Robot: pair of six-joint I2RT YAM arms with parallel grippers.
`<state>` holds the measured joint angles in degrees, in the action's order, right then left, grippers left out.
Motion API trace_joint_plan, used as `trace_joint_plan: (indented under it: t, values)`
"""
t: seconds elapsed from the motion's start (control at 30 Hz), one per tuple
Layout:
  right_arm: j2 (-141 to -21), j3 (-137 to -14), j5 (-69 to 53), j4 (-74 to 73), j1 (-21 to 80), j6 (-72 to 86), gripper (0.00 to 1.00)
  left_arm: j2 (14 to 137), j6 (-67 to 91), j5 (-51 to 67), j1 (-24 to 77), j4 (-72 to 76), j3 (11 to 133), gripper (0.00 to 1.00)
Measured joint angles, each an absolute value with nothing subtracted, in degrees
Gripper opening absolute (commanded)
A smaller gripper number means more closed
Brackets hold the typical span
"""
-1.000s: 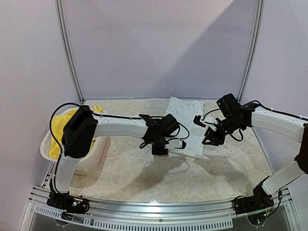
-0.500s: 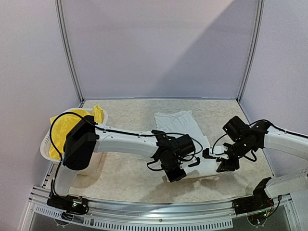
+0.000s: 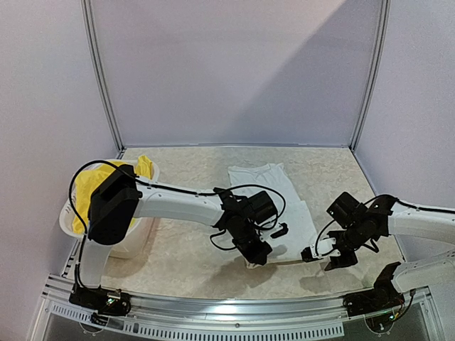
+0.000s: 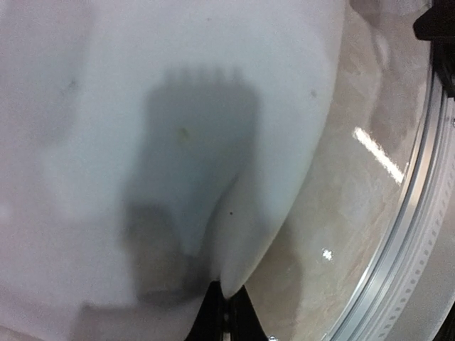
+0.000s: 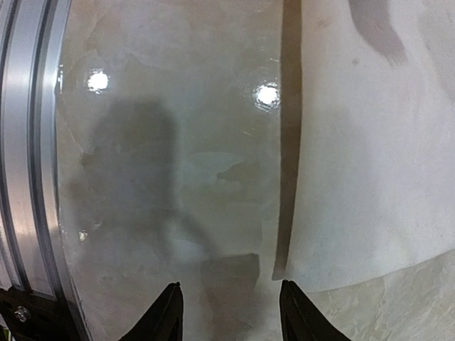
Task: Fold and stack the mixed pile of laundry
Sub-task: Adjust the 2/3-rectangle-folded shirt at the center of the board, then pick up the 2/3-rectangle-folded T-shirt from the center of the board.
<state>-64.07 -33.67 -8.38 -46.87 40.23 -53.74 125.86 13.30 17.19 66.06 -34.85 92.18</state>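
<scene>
Now left gripper (image 4: 225,316) pinches the white T-shirt (image 4: 142,106) edge (right gripper (image 5: 229,312) apart, over table (image 5: 178,142) beside it).

A fixed camera is sitting high at the near side of the table (image 3: 178,249), looking down and forward over its whole surface toward the back wall (image 3: 234,71). The left wrist camera is hovering very close over the white T-shirt (image 4: 178,142), which is filling most of its view, while the right wrist camera is looking down, close, at the bare tabletop just beside that shirt. All three views are sharing the shirt's near edge and the metal rail (image 5: 25,177) along the table's front
</scene>
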Motion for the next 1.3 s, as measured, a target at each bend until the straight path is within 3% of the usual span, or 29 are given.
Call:
trace_joint_plan:
  t: [0.43,0.5,0.6,0.67,0.83,1.3]
  values:
    - [-70.1,-32.1,-3.0,-34.6,42.9,-54.2,0.43,125.1,13.6,19.9,64.9,-34.1,91.4,0.00]
    - [-70.6,-30.9,-1.2,-32.4,43.3,-54.2,0.33,124.7,13.7,20.4,64.7,-34.0,91.0,0.00]
    - [-71.0,-29.9,1.9,-28.6,43.8,-54.2,0.08,124.3,13.7,20.8,64.3,-34.1,90.9,0.00]
    - [-71.4,-29.5,4.4,-27.0,43.9,-53.5,0.01,123.9,13.5,21.1,63.9,-34.1,90.9,0.00]
    - [-68.2,-31.6,5.5,-30.2,44.0,-53.9,0.00,123.1,9.9,20.8,63.5,-37.2,92.0,0.00]
    - [-64.5,-55.0,0.3,-47.2,44.0,-50.8,0.00,113.6,2.1,11.8,62.9,-58.2,103.5,0.00]
